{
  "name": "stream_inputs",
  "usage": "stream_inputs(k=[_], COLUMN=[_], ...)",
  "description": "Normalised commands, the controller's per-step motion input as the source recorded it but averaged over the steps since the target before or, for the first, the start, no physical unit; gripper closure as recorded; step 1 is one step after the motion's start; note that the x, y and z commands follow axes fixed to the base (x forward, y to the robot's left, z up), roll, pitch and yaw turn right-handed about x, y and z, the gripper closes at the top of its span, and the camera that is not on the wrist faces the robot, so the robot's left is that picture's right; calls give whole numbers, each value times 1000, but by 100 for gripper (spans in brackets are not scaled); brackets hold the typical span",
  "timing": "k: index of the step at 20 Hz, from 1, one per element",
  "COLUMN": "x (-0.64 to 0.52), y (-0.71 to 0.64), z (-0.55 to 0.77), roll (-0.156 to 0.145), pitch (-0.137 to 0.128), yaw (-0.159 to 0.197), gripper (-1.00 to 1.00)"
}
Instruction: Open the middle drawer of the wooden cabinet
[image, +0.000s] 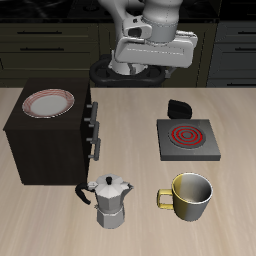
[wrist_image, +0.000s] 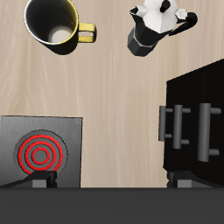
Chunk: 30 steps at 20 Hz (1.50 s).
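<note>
The dark brown wooden cabinet (image: 45, 145) stands at one side of the table, its three stacked drawer fronts facing the table's middle. The middle drawer (image: 95, 130) is shut, and its short silver bar handle sits between the top and bottom ones. In the wrist view the cabinet (wrist_image: 197, 96) shows three bar handles; I cannot tell which drawer each belongs to. My gripper (image: 150, 62) hangs high above the back of the table, well away from the cabinet. In the wrist view the gripper (wrist_image: 112, 182) is open and empty, with its fingertips (wrist_image: 45, 180) wide apart.
A red-rimmed plate (image: 48, 103) lies on the cabinet's top. A silver moka pot (image: 108, 200) and a yellow mug (image: 190, 195) stand near the table's front edge. A grey stove with a red burner (image: 185, 140) sits mid-table, with a small black object (image: 178, 107) behind it.
</note>
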Motion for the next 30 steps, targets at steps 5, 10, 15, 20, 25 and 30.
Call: stream_inputs(k=[5,10,15,20,25,30], x=[161,82,48,29,31,17], y=[287,47,218,-37,69,109], z=[-185,-186,-199,-37,-16,-51], roll=[-159,-250,-110,-170,-113,-171], pitch=[-29,-15,19,-24,18,-33], yaw=[84,43,18,22,-31,-24], gripper=[-100,-100,-100,-100,-100,-100])
